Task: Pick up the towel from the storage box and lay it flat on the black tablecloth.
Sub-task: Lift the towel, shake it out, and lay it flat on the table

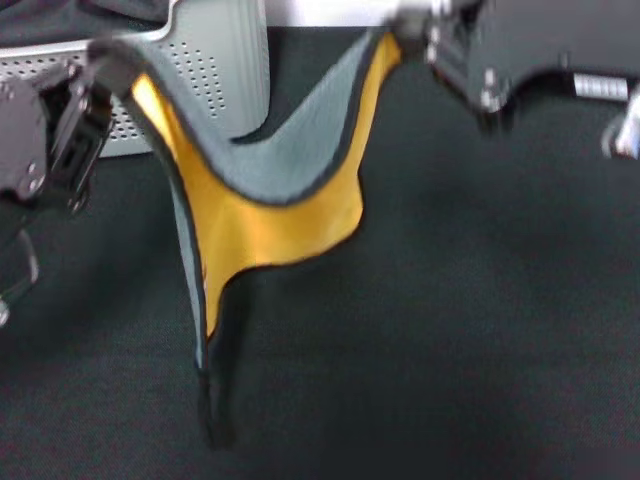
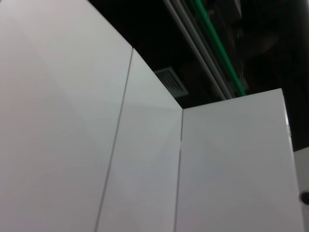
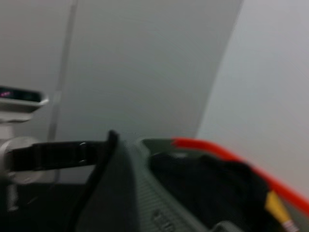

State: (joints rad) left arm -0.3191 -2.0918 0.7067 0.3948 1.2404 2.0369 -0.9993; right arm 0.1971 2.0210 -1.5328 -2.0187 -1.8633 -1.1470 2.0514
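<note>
The towel (image 1: pixel 260 225) hangs in the air, stretched between both grippers and sagging in the middle. Its orange-yellow face and its grey face both show, edged in black. My left gripper (image 1: pixel 108 62) is shut on one upper corner at the left, in front of the storage box (image 1: pixel 225 70). At the top right, my right gripper (image 1: pixel 408 28) is shut on the other upper corner. A long lower corner of the towel droops down to about the black tablecloth (image 1: pixel 470 330); whether it touches I cannot tell. In the right wrist view a grey, black-edged fold (image 3: pixel 120 193) lies close to the camera.
The perforated light grey box stands at the back left of the cloth. The left wrist view shows only white wall panels (image 2: pixel 96 145) and a dark ceiling. In the right wrist view a red-rimmed container (image 3: pixel 231 159) with dark contents stands before a pale wall.
</note>
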